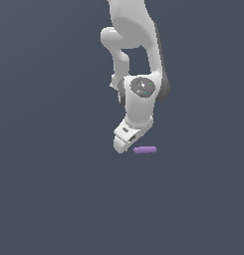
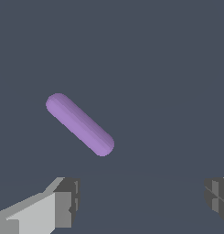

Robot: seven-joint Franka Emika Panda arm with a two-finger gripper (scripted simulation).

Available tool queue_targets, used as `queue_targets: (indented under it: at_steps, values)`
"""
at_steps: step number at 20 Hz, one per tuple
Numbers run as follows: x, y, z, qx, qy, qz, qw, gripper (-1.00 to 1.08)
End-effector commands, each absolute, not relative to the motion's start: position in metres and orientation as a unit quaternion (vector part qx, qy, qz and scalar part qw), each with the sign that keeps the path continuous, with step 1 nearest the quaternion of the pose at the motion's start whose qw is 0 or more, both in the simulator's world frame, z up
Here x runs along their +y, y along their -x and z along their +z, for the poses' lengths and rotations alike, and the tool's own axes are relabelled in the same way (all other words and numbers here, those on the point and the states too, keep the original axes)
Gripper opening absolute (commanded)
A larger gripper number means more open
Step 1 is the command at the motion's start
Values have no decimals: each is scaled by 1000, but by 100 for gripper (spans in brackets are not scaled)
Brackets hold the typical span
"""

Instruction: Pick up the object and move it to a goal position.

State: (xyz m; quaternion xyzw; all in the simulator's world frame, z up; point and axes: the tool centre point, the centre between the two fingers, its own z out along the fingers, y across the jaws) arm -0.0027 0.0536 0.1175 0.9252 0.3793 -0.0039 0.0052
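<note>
The object is a small purple rod with rounded ends (image 1: 145,149), lying flat on the dark grey floor. In the wrist view the purple rod (image 2: 79,124) lies at a slant, apart from both fingers. The white gripper (image 1: 121,147) hangs just off the rod's end on the exterior view's left, low over the floor. In the wrist view the gripper (image 2: 141,197) is open, one fingertip (image 2: 67,201) and the other fingertip (image 2: 217,196) far apart with nothing between them. No goal marker shows.
The white arm (image 1: 136,60) rises from the gripper toward the top of the exterior view. Around it there is only the plain dark grey floor (image 1: 54,189).
</note>
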Motion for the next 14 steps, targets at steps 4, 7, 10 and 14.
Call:
queue_targets:
  at_steps: [4,7,10,14]
  values:
    - [69,7,104,467,-884,-5,6,100]
    - [77,9,96,513,-858,-5,5,100]
    - [86,12,89,557,-830,-5,5,100]
    - [98,15,80,613,-790,-4,4,100]
